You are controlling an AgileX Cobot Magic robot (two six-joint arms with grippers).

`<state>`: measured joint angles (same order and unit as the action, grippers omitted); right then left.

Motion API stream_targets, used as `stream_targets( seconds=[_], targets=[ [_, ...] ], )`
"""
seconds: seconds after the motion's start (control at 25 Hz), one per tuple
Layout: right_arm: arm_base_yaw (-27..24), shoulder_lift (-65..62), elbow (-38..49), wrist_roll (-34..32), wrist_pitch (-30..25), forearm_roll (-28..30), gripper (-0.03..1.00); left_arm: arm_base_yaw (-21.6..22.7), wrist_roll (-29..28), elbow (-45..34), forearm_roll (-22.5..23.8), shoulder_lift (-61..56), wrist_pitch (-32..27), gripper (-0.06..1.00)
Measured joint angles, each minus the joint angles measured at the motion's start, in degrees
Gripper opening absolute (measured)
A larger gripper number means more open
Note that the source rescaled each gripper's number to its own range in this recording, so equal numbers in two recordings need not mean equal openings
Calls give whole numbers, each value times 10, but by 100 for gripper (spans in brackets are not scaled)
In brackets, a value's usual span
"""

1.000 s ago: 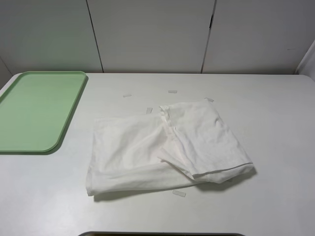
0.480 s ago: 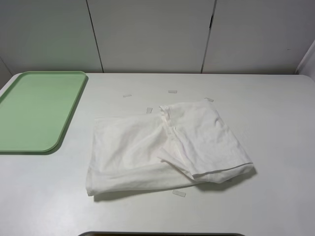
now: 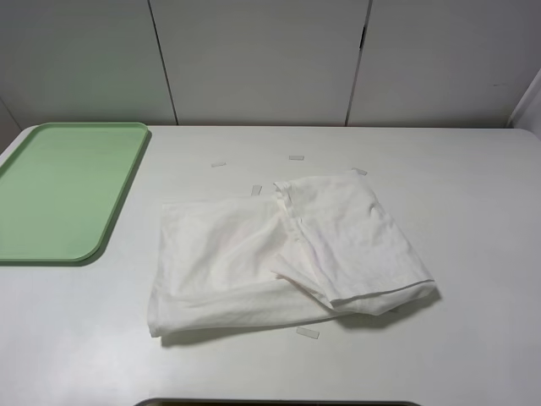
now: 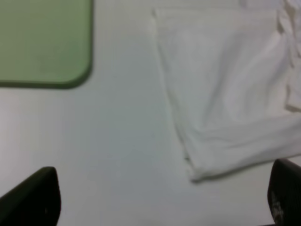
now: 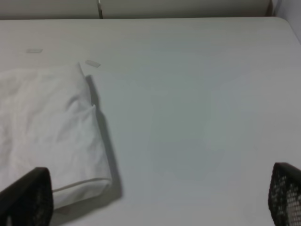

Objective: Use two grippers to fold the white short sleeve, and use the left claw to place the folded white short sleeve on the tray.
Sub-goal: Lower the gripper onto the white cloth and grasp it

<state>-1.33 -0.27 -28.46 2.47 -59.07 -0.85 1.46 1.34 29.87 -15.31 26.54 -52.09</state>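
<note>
Jaws of both grippers are standing wide apart and gripping nothing: the left claw point(image 4: 158, 202) is showing only its two dark fingertips at the corners of its wrist view, and the right gripper point(image 5: 157, 200) is showing the same. Neither arm is appearing in the high view. The white short sleeve point(image 3: 254, 262) is lying partly folded at the middle of the table point(image 3: 473, 211), its right portion doubled over the rest as a loose, skewed flap. The tray point(image 3: 125, 190) is sitting bare at the far left, well apart from the cloth.

The step in hand is judged to be the approach for the next fold. To do it well, the left gripper should be descending on the cloth's left part, the right staying still, out of the way. The left alone should be pinching every layer, then lifting, keeping the held edge taut and level so the wrinkles are not spreading.
</note>
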Motion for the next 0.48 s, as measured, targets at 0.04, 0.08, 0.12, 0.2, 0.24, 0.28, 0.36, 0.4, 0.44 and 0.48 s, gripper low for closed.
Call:
stream_targets(
  seconds=[0.04,0.08,0.12,0.2,0.24,0.28,0.36,0.4,0.44,0.48],
  targets=[
    [0,0,0,0,0,0,100,0,15,2,-22,35,14,87],
    [0,0,0,0,0,0,100,0,39,3,-46,69,33,87],
    [0,0,0,0,0,0,100,0,39,3,-46,69,33,87],
    [0,0,0,0,0,0,100,0,87,3,-104,136,64,87],
    [0,0,0,0,0,0,100,0,113,3,-131,175,77,87],
    [0,0,0,0,0,0,100,0,134,3,-153,200,84,87],
    [0,0,0,0,0,0,100,0,201,3,-220,280,112,87],
    [0,0,0,0,0,0,100,0,223,3,-234,309,119,87],
    [0,0,0,0,0,0,100,0,244,3,-254,337,131,87],
    [0,0,0,0,0,0,100,0,262,3,-272,370,140,87]
  ],
)
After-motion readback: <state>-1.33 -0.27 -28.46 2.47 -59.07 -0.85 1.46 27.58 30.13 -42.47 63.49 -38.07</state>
